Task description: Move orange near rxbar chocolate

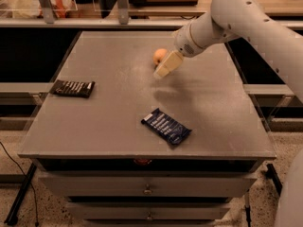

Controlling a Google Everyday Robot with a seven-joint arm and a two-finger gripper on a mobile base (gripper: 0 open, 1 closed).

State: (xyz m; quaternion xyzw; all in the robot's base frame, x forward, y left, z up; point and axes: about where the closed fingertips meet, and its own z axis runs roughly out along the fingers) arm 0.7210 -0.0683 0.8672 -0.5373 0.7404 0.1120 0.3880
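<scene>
orange point(159, 55): small, round, orange-yellow, sat far-centre on table point(109, 126), right side partly hidden by gripper point(162, 71), which was just beside it. rxbar chocolate point(72, 88): dark wrapper, white lettering, lay flat near left edge, well apart from orange.
</scene>
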